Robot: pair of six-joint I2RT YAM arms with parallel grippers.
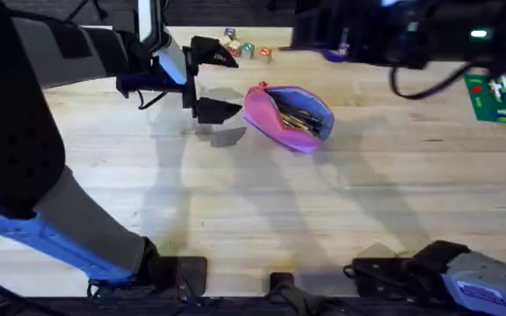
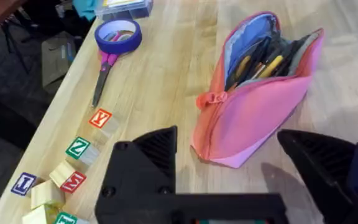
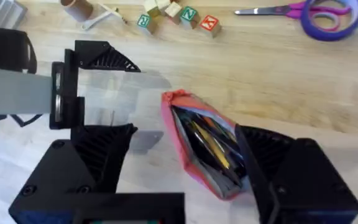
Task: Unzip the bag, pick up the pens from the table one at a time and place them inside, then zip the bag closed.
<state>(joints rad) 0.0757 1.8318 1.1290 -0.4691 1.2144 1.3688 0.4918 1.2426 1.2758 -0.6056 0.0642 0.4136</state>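
My left gripper hangs with its black fingers spread wide and nothing between them, just beside the zipper end of the bag. My right gripper is splayed open too, empty, poised above the same bag with one finger over its far side. The bag lies unzipped on the table, its mouth gaping, and the pens sit inside against the blue lining. Farther along the table's edge are lettered blocks, then purple-handled scissors and a roll of purple tape.
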